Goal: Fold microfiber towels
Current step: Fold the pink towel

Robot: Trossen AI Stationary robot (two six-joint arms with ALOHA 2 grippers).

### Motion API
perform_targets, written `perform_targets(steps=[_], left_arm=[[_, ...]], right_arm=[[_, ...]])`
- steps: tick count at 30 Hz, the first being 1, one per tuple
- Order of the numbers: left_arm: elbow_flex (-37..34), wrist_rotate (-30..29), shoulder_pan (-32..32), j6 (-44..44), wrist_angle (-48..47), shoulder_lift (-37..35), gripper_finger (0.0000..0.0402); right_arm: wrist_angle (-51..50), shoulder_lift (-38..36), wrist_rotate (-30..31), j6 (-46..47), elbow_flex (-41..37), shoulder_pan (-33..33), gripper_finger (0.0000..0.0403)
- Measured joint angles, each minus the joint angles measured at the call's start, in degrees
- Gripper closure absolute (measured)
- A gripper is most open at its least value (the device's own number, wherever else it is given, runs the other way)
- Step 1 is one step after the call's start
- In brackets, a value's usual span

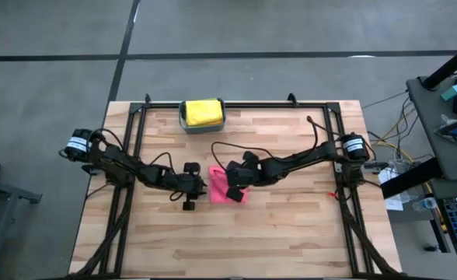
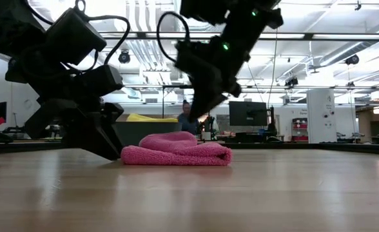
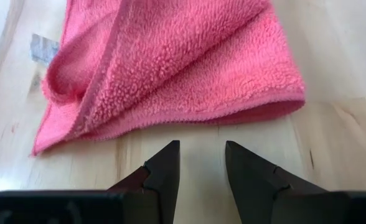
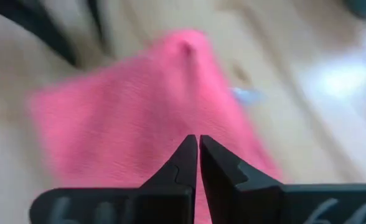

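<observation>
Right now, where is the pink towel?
In the high view the pink towel lies near the table's middle, folded, between the left gripper and the right gripper above it.

A pink towel (image 1: 227, 187) on pale wood table (image 1: 291, 233); yellow towel (image 1: 202, 111) in teal bin (image 1: 183, 123).

Grey concrete floor (image 1: 50, 70) all around the wooden table (image 1: 291, 233), dark seams crossing it. Out back, bright ceiling lights (image 2: 344, 13), pipes overhead, a monitor (image 2: 247, 116), a white cabinet (image 2: 320, 115), and a person (image 2: 188, 119) seated at the desks.
</observation>
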Motion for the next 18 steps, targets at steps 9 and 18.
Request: perform_targets(steps=[9,18], left_arm=[[-0.1,0.0,0.0,0.8,0.2,-0.2,0.0288],[-0.3,0.0,0.0,1.0,0.2,-1.4,0.0288]], right_arm=[[1.7,2.5,-1.2,-1.3,-2.6,-1.0,0.0392],[22.8,3.8,-14.2,-4.4,-2.5,1.4,0.0392]])
